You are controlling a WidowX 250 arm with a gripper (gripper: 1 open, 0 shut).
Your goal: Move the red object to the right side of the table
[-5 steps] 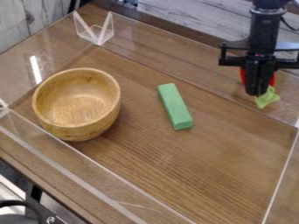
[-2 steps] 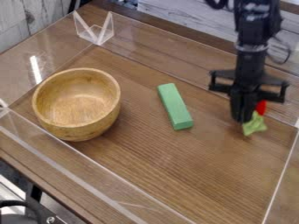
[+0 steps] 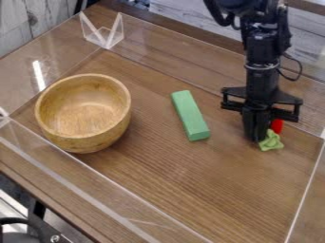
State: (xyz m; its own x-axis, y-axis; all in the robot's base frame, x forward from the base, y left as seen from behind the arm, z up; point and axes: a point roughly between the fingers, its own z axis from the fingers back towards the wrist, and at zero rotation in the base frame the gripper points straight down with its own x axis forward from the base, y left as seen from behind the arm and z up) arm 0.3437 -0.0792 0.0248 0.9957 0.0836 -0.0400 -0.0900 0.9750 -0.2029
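Observation:
The red object [image 3: 275,125] shows as a small red patch with a light green leaf piece [image 3: 271,142] hanging below it, at the right side of the table [image 3: 165,180]. My gripper [image 3: 260,130] comes straight down from above and is shut on the red object, which is mostly hidden by the dark fingers. The leaf is just above or touching the wood; I cannot tell which.
A long green block [image 3: 191,115] lies in the middle, just left of the gripper. A wooden bowl [image 3: 83,111] stands at the left. Low clear acrylic walls edge the table, with a clear angled piece [image 3: 102,31] at the back left.
The gripper has carried the red object from the far right back edge toward the front and a little left, and lower toward the tabletop. It has stayed shut.

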